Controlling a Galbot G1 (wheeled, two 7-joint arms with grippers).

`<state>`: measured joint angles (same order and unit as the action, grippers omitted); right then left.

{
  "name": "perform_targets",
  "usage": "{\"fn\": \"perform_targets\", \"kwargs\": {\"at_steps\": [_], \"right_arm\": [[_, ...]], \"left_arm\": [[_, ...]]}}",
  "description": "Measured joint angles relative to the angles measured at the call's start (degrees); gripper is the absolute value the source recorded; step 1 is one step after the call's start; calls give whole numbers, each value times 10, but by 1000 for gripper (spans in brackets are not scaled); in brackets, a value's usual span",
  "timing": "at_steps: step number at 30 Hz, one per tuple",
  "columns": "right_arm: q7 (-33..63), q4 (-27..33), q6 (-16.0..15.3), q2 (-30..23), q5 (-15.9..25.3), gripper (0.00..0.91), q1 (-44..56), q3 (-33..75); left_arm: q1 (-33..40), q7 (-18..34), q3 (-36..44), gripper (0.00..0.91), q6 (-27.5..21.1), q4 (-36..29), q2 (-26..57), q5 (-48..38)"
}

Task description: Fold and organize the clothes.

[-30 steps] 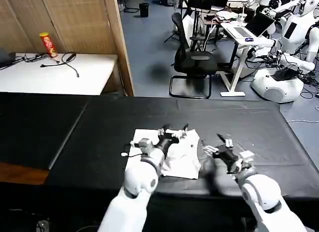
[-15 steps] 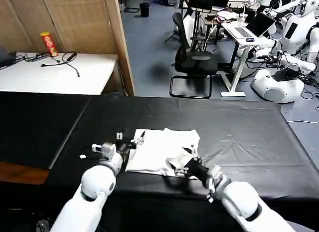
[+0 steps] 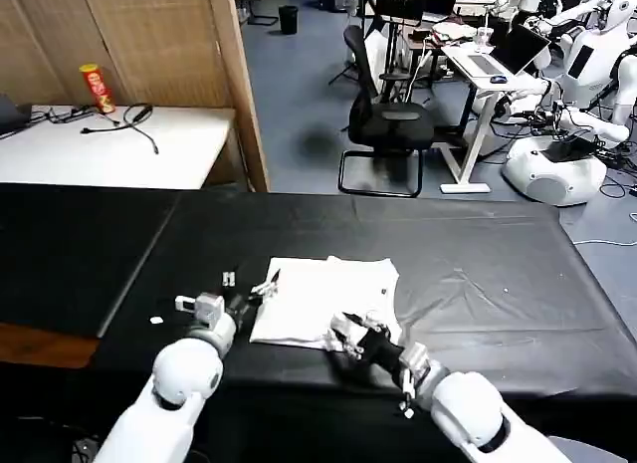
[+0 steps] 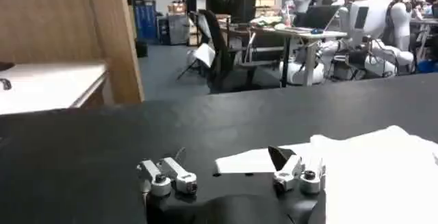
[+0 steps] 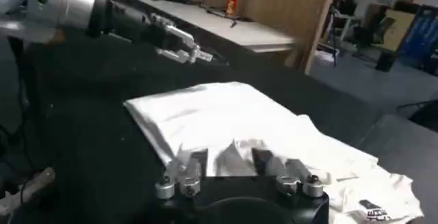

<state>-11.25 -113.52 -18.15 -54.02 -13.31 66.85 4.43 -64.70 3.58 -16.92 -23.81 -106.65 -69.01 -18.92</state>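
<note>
Black cloth covered the long counter (image 3: 478, 264), with a white desk carrying a red can (image 3: 96, 89) beyond it to the left, and an office chair (image 3: 386, 124) and parked white robots farther back in the room. Near the counter's front edge, roughly midway along it, lay the white T-shirt (image 3: 318, 304), folded into a rough rectangle with a small printed label showing near its right edge.

The left gripper (image 3: 249, 287) hovered low at the shirt's left edge, jaws spread apart; in the left wrist view one fingertip (image 4: 299, 175) stood in front of the shirt's pointed corner and the other stood over bare black cloth. Compared with half a second earlier it had slid slightly toward the counter's front and left, and a second ago it had been lying across the middle of the shirt.

The right gripper (image 3: 350, 334) sat at the shirt's front edge, just right of its middle, jaws parted around a raised fold of the white fabric; the right wrist view showed cloth rising between the two fingers (image 5: 194, 166), though I cannot tell whether they pinched it. A second earlier this gripper had been out on the bare cloth to the shirt's right; since half a second ago it had drawn a little nearer the counter's front edge.
</note>
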Motion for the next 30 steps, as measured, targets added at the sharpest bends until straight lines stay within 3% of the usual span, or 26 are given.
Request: {"fn": "perform_targets", "kwargs": {"at_steps": [7, 14, 16, 18, 23, 30], "right_arm": [[10, -9, -4, 1, -4, 49, 16, 21], [38, -47, -43, 14, -18, 59, 66, 72], [55, -62, -60, 14, -19, 146, 89, 88], [70, -73, -74, 12, -27, 878, 110, 101], [119, -110, -106, -11, -50, 878, 175, 141], [159, -132, -87, -68, -107, 878, 237, 198]], "left_arm": [[-6, 0, -7, 878, 3, -2, -1, 1], [-11, 0, -14, 878, 10, 7, -6, 3], [-11, -1, -15, 878, 12, 12, -9, 4], [-11, -2, -17, 878, 14, 15, -12, 4], [-15, -5, -23, 878, 19, 22, -23, 5], [-22, -14, -27, 878, 27, 37, -45, 3]]}}
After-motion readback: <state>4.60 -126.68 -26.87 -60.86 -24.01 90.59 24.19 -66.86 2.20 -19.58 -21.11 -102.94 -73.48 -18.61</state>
